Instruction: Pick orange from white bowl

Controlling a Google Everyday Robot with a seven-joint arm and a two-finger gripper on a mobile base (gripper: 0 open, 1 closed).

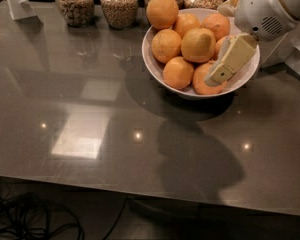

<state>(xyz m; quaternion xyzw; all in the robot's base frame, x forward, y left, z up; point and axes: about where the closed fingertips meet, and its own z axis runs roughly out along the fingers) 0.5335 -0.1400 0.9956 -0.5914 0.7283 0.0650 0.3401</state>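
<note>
The white bowl (152,64) stands on the dark table at the back right and holds several oranges. The largest, evenly bright orange (162,11) sits at the top left of the pile. A duller yellowish one (197,45) lies in the middle. My gripper (221,69), cream-coloured on a white arm, reaches in from the upper right. It hangs over the bowl's right front part, just above the front right orange (204,84), and hides part of another orange behind it. It holds nothing that I can see.
Several glass jars of grain (75,4) stand along the back edge behind the bowl. A white stand (17,1) is at the back left. A white object (297,54) sits at the right edge. Cables (30,219) lie on the floor below the table's front edge.
</note>
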